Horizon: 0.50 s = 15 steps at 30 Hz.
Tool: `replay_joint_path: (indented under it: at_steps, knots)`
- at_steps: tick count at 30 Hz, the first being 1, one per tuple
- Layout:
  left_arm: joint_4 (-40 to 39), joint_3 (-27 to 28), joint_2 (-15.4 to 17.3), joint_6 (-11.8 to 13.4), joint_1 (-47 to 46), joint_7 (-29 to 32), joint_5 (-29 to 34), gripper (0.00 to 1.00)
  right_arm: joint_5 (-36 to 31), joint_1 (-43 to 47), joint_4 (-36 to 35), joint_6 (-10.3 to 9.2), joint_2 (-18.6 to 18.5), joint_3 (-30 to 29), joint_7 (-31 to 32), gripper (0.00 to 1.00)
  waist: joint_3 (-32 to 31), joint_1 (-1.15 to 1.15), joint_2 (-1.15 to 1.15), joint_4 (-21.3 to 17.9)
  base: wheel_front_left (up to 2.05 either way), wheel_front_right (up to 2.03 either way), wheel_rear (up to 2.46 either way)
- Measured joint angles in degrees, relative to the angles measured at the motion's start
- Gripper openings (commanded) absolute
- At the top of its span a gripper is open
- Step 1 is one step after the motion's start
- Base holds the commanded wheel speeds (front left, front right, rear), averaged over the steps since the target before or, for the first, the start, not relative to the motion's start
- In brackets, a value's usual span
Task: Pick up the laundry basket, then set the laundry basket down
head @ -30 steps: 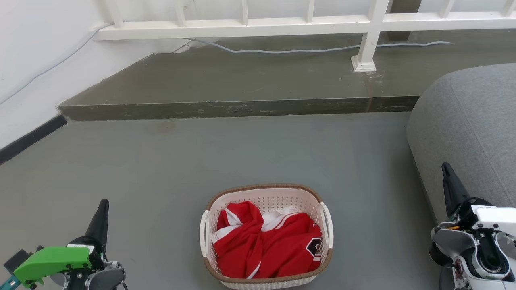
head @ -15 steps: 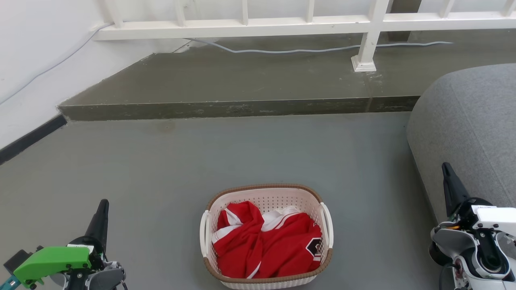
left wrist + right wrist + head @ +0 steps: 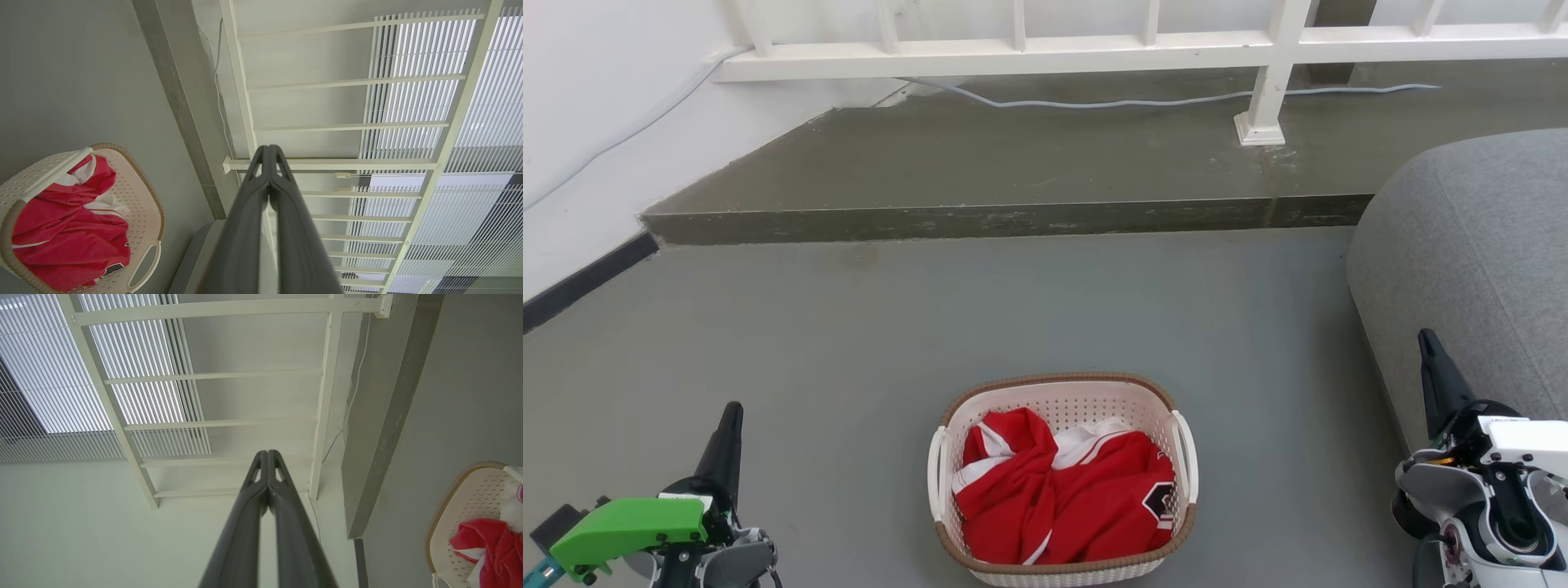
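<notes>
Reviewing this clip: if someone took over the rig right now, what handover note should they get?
Left tool: shut, empty, off to the robot's left of the basket, clear of it.
Right tool: shut, empty, off to the right, in front of the grey cushion.
Laundry basket: upright on the floor between the two tools, red-and-white garment inside; side handles untouched.
Done: nothing yet, no grasp.
Left: open the tools, take the handles, lift, then set the basket down.
</notes>
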Motion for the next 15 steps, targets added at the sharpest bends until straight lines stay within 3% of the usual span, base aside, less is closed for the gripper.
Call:
replay_joint_path:
  at_steps: [15]
  knots:
    - [-0.02,0.04,-0.12,0.0,-0.42,0.01,0.0,0.0,0.0,0.0,-0.04,0.0,0.07,-0.08,0.01,0.0,0.0,0.0,0.0,0.0,0.0,0.0,0.0]
